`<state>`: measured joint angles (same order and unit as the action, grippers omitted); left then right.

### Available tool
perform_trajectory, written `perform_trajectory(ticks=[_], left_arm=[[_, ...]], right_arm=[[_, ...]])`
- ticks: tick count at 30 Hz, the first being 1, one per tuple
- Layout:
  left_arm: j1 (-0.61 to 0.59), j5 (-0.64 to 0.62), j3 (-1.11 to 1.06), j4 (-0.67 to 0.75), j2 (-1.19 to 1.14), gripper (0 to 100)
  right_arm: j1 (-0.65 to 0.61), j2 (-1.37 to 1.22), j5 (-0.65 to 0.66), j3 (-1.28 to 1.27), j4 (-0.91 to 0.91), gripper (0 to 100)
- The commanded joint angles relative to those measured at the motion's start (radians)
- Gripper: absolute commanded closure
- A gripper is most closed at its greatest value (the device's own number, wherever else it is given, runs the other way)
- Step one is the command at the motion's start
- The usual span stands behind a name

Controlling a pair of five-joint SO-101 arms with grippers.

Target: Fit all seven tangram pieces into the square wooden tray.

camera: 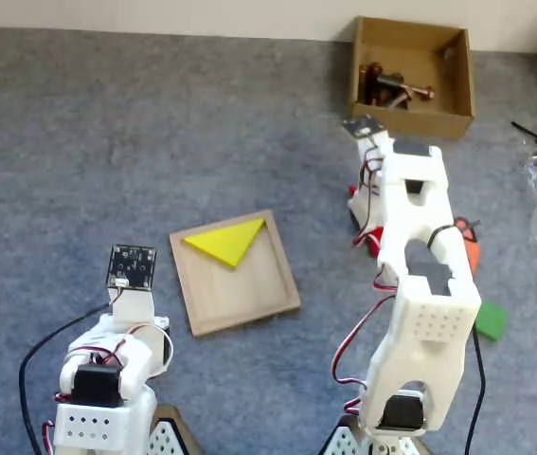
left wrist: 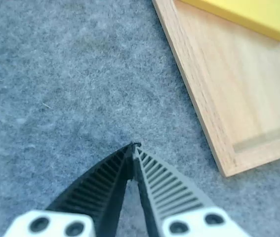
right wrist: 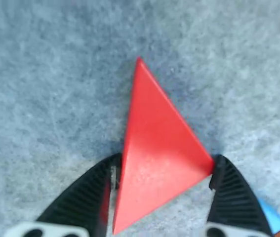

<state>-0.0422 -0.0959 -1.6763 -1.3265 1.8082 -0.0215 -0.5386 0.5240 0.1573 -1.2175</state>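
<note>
Two claws, one busy. Right claw (right wrist: pixel 167 159): clamped across the red triangle (right wrist: pixel 154 143), a finger against each side. Piece seemingly flat on the grey desk (right wrist: pixel 41 74), right of the square wooden tray (camera: pixel 183 284) and well apart from it. Just beside that grip: a blue piece (right wrist: pixel 272 217). Farther right and nearer: an orange piece (camera: pixel 470 248) and a green piece (camera: pixel 491 320), both partly hidden by the arm. Left claw (left wrist: pixel 134 148): shut tight, holding nothing, poised over bare desk just left of the tray, by its near-left corner. Inside the tray: yellow triangle (camera: pixel 225 242) seated against the far rim, remainder bare wood. Judged progress: one of seven placed; red triangle gripped as the likely second; three more loose on the right; last two not located.
</note>
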Motion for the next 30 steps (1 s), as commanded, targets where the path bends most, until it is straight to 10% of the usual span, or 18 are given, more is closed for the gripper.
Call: perform_trajectory(ticks=[1,30], left_arm=[[0.015,-0.008,-0.019,0.002,0.007,99],[0.015,-0.008,-0.019,0.002,0.007,99]], right_arm=[[-0.024,0.022,-0.031,0.077,-0.071,80.3],[-0.101,0.018,-0.041,0.242,-0.236,72.8]])
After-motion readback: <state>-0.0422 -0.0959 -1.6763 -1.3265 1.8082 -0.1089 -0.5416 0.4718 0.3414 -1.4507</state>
